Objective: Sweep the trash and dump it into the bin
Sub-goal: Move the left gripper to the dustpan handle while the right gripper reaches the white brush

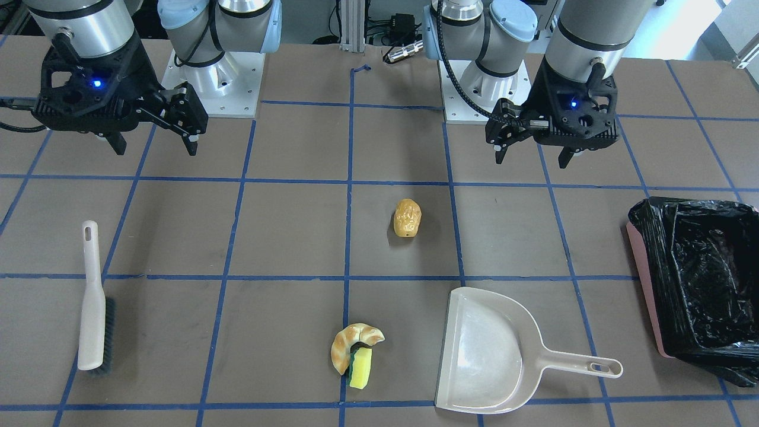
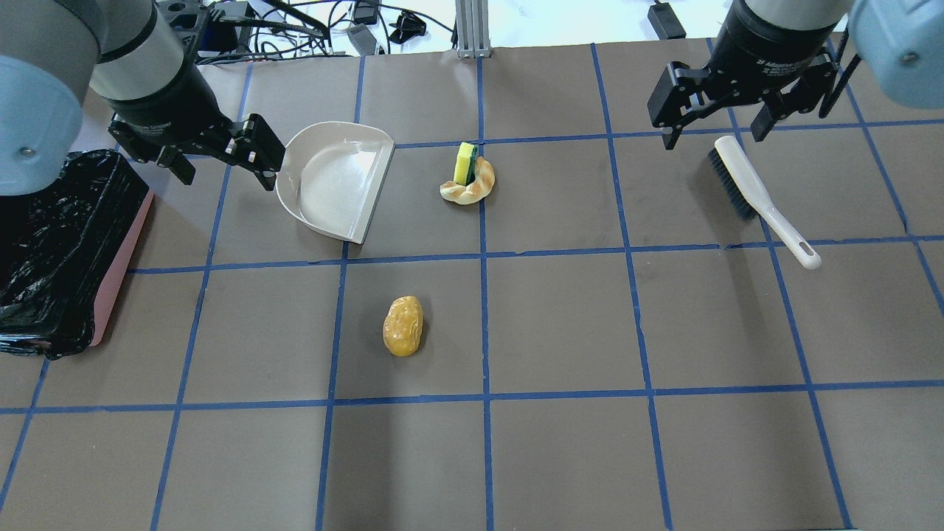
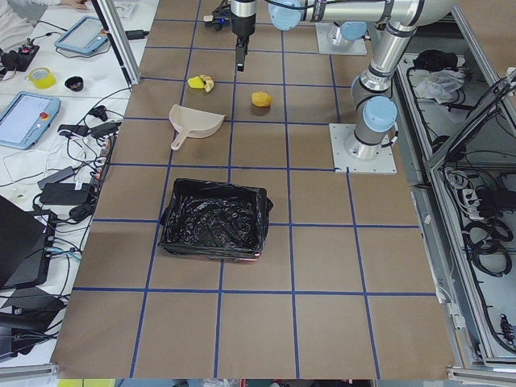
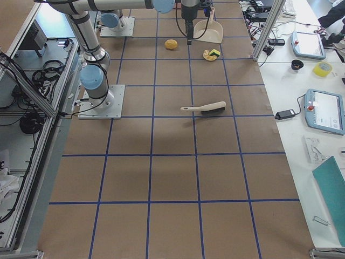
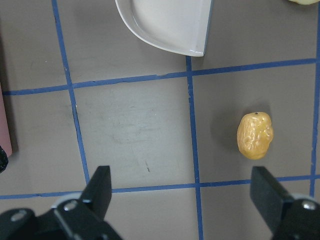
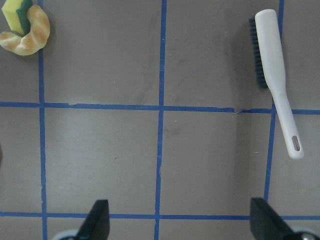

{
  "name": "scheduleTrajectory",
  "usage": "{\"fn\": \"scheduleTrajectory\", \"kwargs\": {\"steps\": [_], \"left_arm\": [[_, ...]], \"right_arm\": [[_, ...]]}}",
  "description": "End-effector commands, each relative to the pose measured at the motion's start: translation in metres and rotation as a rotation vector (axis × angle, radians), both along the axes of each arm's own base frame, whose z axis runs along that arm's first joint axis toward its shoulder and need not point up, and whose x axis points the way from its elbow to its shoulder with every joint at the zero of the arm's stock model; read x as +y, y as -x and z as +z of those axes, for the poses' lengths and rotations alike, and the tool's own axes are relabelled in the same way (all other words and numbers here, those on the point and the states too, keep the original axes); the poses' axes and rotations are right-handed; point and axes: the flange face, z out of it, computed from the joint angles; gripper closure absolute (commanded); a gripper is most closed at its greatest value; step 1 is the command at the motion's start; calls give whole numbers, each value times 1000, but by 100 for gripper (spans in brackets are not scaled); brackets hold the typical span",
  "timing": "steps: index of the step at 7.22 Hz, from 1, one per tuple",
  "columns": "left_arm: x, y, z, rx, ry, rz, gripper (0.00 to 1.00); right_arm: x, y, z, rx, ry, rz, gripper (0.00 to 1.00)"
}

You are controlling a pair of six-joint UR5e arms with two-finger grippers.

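On the taped table (image 1: 296, 237), front-facing view: my left gripper (image 1: 531, 159) at 1 o'clock, jaws spread wide, holding nothing; my right gripper (image 1: 155, 148) at 11 o'clock, equally wide, nothing in it. Bun-like lump (image 1: 407, 217) near centre. Croissant piece (image 1: 343, 350) at 6 o'clock, curled round one end of the sponge block (image 1: 360, 370), touching it. Dustpan (image 1: 483, 350) at 5 o'clock, near that pair, pan bare. Bin (image 1: 643, 267) at 4 o'clock against the view's edge; only its black bag (image 1: 699, 279) shows inside. Brush (image 1: 92, 302) at 8 o'clock, well apart from everything else.

Overhead view: lettering (image 2: 771, 68) on my right gripper begins "2F Adaptive"; the rest I cannot read. Bare table runs from 4 through 8 o'clock.

Left side view: bin nearest, the crinkled black bag the only content I can make out.

Right side view: brush alone mid-table, bare squares toward 6 o'clock.

Left wrist view: jaws at the bottom corners, far apart; bun-like lump at 4 o'clock, dustpan lip at 12, pink bin wall at 9.

Right wrist view: jaws likewise far apart; croissant piece and sponge block at 11 o'clock, brush at 2, bare table between.
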Motion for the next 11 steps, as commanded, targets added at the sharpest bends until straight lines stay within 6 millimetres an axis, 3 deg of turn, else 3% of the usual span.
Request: {"fn": "scheduleTrajectory", "kwargs": {"steps": [1, 4, 5, 6, 7, 8, 9, 10, 11], "left_arm": [[0, 0, 0, 0, 0, -2, 0], [-1, -1, 0, 8, 0, 1, 0], [-13, -4, 0, 25, 41, 33, 0], [-18, -8, 2, 37, 87, 190, 0], [-22, -28, 9, 58, 118, 520, 0], [-29, -63, 7, 84, 132, 915, 0], [-32, -88, -3, 76, 118, 1035, 0], [-38, -96, -15, 71, 96, 1103, 0], [-51, -99, -36, 80, 91, 1228, 0]], "right_arm": [[-1, 0, -1, 0, -3, -1, 0], [3, 6, 6, 19, -29, -8, 0], [-1, 7, -2, 18, -47, -15, 0], [-9, 17, -27, 31, -97, -23, 0], [-19, 50, -54, 63, -156, -1, 0], [-17, 90, -90, 38, -237, 107, 0], [-11, 133, -105, 19, -258, 149, 0], [-6, 176, -130, -3, -274, 140, 0], [-1, 233, -159, -1, -205, 210, 1]]}}
